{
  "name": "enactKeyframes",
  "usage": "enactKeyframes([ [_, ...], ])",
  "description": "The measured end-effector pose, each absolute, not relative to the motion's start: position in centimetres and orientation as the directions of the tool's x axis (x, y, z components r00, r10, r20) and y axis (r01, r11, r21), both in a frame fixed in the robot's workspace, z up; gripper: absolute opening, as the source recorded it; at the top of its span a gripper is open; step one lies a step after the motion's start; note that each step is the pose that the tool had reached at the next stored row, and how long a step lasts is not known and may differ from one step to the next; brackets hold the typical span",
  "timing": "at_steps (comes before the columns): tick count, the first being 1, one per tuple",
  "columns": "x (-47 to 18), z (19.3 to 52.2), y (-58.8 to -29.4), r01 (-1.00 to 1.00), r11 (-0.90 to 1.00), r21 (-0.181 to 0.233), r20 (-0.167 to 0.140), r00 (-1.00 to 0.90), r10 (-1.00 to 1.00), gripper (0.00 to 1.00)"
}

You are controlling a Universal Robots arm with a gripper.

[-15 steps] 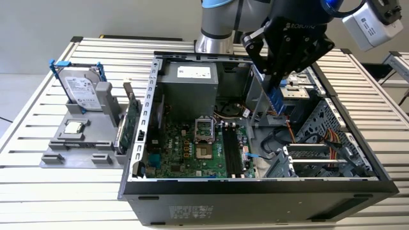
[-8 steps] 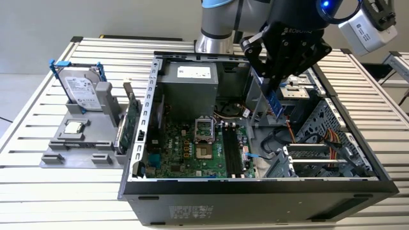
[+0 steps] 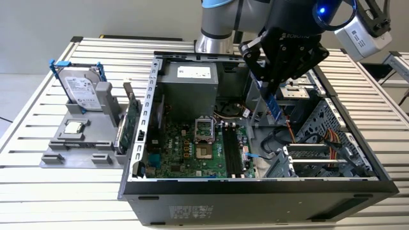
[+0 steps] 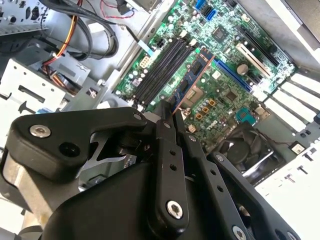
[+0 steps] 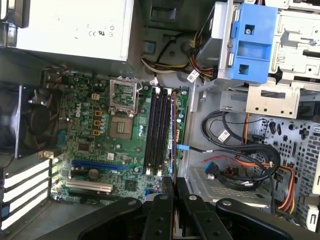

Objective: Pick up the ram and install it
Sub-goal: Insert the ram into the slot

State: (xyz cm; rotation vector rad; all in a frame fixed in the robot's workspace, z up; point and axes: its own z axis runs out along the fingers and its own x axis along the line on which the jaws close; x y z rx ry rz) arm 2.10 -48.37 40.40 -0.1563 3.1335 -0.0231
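Observation:
My gripper [image 3: 272, 82] is shut on the ram [image 3: 273, 103], a narrow dark-blue stick that hangs from the fingers above the open computer case [image 3: 255, 184]. It hangs toward the exterior view's right of the black memory slots [image 3: 231, 151] on the green motherboard [image 3: 185, 148], still apart from them. In the second wrist view the ram [image 4: 192, 82] runs out from my gripper [image 4: 167, 112], its flat face showing, beside the slots [image 4: 160, 67]. In the first wrist view the ram [image 5: 173, 145] is a thin line ahead of my gripper [image 5: 173, 184], alongside the slots [image 5: 156, 130].
A grey fixture [image 3: 76, 153] at the exterior view's left holds a silver hard drive [image 3: 83, 88] with blue clips and a green expansion card [image 3: 131, 124]. Inside the case are the power supply [image 3: 188, 91], cables [image 3: 307, 139] and a drive cage [image 3: 319, 160].

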Motion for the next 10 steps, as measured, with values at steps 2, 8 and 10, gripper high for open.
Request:
enactKeyframes([
  [2,2.1,40.3,-48.37,-0.099,0.995,-0.015,-0.003,-0.995,-0.1,0.0],
  [8,2.1,40.1,-48.36,-0.099,0.995,-0.016,-0.003,-0.995,-0.1,0.0],
  [10,2.1,39.95,-48.35,-0.099,0.995,-0.017,-0.003,-0.995,-0.1,0.0],
])
